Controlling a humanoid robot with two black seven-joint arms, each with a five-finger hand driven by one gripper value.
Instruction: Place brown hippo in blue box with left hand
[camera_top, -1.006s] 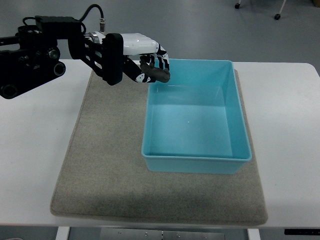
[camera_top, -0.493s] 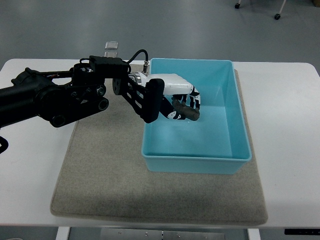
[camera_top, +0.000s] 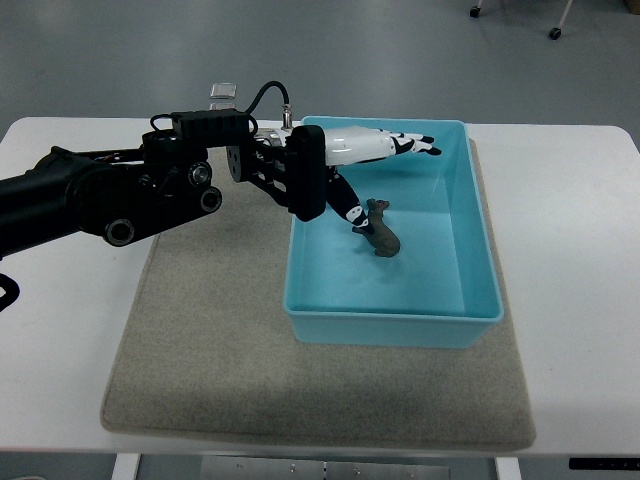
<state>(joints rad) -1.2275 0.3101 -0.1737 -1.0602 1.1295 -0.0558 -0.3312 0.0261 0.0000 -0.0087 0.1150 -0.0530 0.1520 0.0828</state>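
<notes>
Brown hippo toy (camera_top: 379, 227) lies inside the light-blue plastic box (camera_top: 480, 255), just below the left hand (camera_top: 360, 150), whose white fingers (camera_top: 410, 144) are stretched out, holding nothing; the box rests on a grey mat (camera_top: 200, 340) covering the white worktop (camera_top: 580, 250).

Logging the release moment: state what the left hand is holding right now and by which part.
Nothing is held. The left hand has its fingers spread flat over the blue box, and the brown hippo is free inside the box, just below the thumb.

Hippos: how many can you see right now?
1. The brown hippo is inside the blue box, just below the open left robot hand. None seems hidden.
</notes>
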